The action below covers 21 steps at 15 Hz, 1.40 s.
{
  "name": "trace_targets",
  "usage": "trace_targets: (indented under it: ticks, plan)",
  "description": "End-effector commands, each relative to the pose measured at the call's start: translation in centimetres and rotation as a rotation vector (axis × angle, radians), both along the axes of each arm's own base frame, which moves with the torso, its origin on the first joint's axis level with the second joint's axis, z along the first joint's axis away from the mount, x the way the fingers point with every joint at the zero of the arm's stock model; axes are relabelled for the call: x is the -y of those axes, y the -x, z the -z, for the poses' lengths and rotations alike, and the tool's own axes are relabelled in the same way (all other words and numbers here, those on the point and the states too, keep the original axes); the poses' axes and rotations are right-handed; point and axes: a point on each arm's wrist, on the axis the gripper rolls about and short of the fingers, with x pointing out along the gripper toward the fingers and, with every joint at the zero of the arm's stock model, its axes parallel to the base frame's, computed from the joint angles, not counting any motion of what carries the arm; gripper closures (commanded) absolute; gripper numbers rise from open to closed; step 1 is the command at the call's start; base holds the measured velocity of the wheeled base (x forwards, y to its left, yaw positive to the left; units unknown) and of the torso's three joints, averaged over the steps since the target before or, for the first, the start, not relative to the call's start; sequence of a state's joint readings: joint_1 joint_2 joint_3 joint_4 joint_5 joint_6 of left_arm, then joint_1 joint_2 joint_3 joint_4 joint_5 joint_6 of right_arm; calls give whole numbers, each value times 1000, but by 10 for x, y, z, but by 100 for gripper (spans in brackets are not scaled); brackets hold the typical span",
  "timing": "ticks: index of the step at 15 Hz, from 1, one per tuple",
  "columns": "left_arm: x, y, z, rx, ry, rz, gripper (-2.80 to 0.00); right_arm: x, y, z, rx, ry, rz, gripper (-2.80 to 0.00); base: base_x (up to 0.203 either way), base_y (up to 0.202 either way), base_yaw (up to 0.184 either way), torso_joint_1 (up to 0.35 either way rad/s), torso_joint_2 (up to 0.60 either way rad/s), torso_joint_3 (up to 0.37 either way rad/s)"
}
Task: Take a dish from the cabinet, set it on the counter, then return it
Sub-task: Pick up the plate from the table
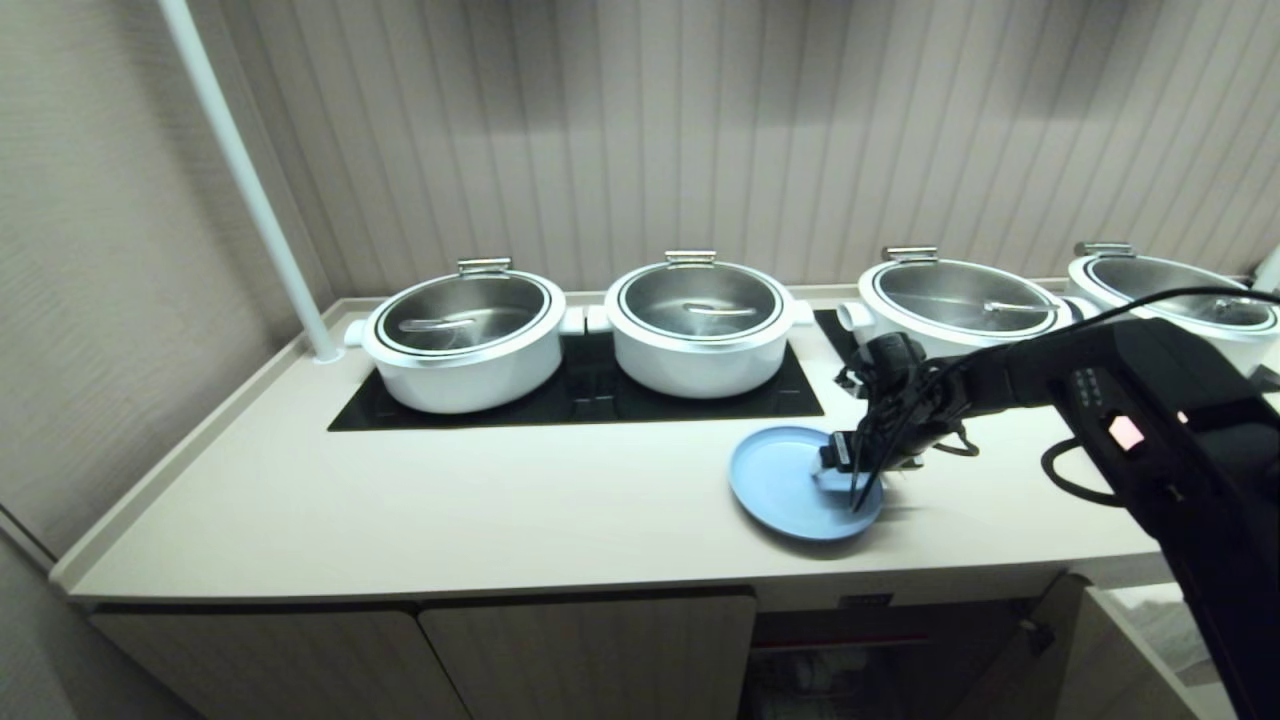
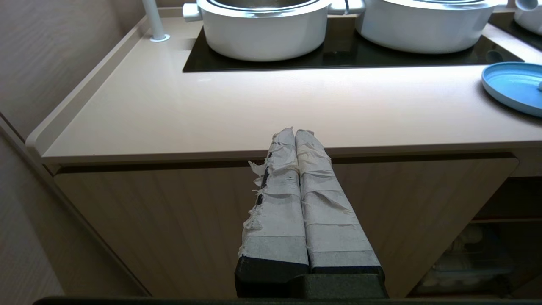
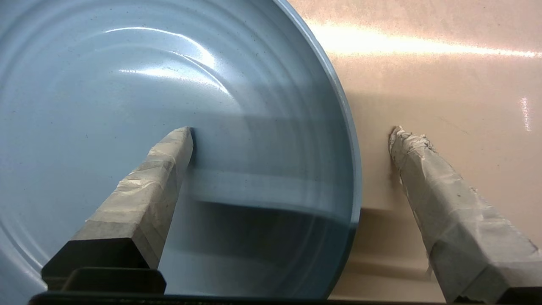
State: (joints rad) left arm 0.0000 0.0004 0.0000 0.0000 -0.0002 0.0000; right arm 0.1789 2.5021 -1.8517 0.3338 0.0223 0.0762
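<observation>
The light-blue dish [image 1: 790, 485] lies flat on the cream counter [image 1: 450, 500], right of centre near the front edge. My right gripper [image 1: 865, 490] reaches down over the dish's right side and is open. In the right wrist view the gripper [image 3: 291, 131] straddles the rim of the dish [image 3: 127, 84]: one taped finger [image 3: 161, 169] is over the inside, the other [image 3: 444, 190] over the bare counter [image 3: 444, 63]. My left gripper [image 2: 295, 131] is shut and empty, parked in front of the cabinet [image 2: 169, 220] below the counter edge. The dish [image 2: 514, 87] shows at the far right there.
Several white lidded pots [image 1: 465, 345] stand along the back on black cooktop panels [image 1: 600, 395]. A white pole [image 1: 250, 190] rises at the back left corner. Below the dish, a cabinet compartment [image 1: 850, 660] stands open beside closed doors [image 1: 590, 650].
</observation>
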Motion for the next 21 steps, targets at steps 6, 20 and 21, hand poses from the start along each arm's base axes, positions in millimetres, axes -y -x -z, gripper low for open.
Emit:
trace_targets:
  ticks: [6, 20, 21]
  plan:
    - [0, 0, 0, 0, 0, 0, 0, -1, 0, -1, 0, 3, 1, 0, 0, 0, 0, 0, 0, 0]
    - [0, 0, 0, 0, 0, 0, 0, -1, 3, -10, 14, -3, 4, 0, 0, 0, 0, 0, 0, 0]
    - [0, 0, 0, 0, 0, 0, 0, -1, 3, -11, 15, -4, 5, 0, 0, 0, 0, 0, 0, 0]
